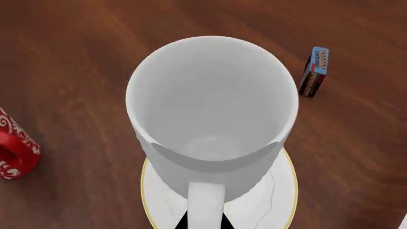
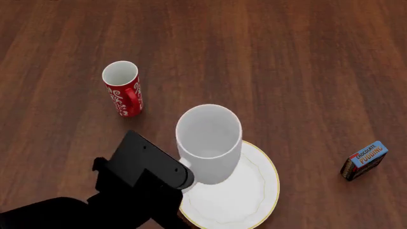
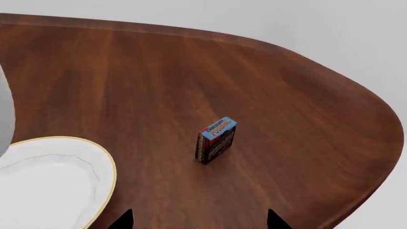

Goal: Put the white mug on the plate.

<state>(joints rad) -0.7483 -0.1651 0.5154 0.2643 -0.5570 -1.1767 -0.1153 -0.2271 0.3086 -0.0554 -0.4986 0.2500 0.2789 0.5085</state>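
The white mug (image 1: 212, 109) is large and plain, with its open mouth facing the left wrist camera. My left gripper (image 1: 205, 222) is shut on the mug's loop handle (image 1: 205, 202), with a black fingertip showing on each side of it. In the head view the mug (image 2: 208, 140) is over the far left part of the plate (image 2: 254, 195), a round white plate with a thin gold rim. I cannot tell whether the mug's base touches the plate (image 1: 279, 200). My right gripper (image 3: 198, 223) is open and empty, held back toward me, out of the head view.
A red mug with white swirls (image 2: 123, 93) stands upright at the far left, also in the left wrist view (image 1: 14, 148). A small chocolate pudding box (image 2: 363, 160) stands on the right, also in the right wrist view (image 3: 216, 139). The wooden table's curved edge (image 3: 356, 95) lies beyond the box.
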